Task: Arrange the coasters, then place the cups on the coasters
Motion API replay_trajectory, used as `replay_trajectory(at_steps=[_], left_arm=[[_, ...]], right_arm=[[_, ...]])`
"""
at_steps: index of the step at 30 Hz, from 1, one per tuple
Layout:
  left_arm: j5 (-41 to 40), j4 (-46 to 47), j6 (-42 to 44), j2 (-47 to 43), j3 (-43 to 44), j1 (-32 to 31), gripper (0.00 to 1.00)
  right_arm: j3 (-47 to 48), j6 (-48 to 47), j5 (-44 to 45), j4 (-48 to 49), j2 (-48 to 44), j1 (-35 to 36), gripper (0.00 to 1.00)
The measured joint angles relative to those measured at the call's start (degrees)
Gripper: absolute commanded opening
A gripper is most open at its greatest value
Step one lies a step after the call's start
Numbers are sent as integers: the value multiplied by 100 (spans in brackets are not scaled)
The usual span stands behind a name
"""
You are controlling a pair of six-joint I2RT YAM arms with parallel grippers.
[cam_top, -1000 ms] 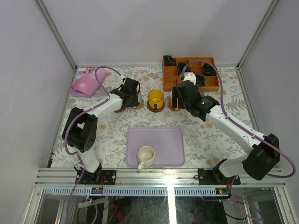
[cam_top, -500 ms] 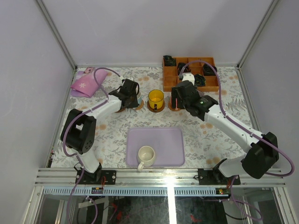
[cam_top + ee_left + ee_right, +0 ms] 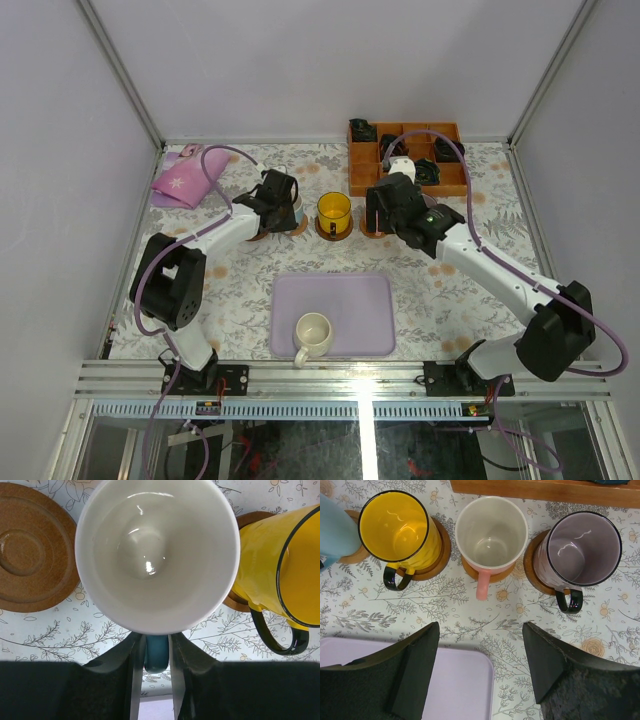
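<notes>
Glossy blue cup (image 3: pixel 157 555) at left gripper's (image 3: pixel 157 641) 12 o'clock, handle between fingers (image 3: pixel 136 672), grip unclear, right gripper (image 3: pixel 480 627) spread empty, pink cup (image 3: pixel 491 532) on round wooden coaster (image 3: pixel 503 575) at 12 o'clock

No legible writing, brand, number or sign appears in any view; the white cloth-covered bench (image 3: pixel 230 290) shows only printed leaf-and-flower sprigs, and the yellow glazed ceramic mug (image 3: pixel 394 526) only a black rim.

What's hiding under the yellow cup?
A round brown wooden coaster sits under the yellow cup. Only its edge peeks out; the cup covers the middle, so that part cannot be seen.
</notes>
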Motion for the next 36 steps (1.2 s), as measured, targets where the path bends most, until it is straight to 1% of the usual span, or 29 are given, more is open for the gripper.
replay_trajectory(at_steps=[4, 7, 9, 20, 36], left_arm=[[7, -24, 7, 0, 0, 0, 40], [4, -39, 17, 0, 0, -2, 46], [0, -63, 22, 0, 0, -2, 48], [-87, -208, 57, -20, 0, -2, 50], [-402, -446, 57, -310, -50, -2, 51]], right_arm=[[0, -2, 0, 2, 70, 0, 74], [9, -2, -2, 0, 125, 0, 74], [31, -2, -2, 0, 149, 0, 74], [76, -2, -4, 42, 157, 0, 74], [76, 22, -9, 46, 155, 0, 74]])
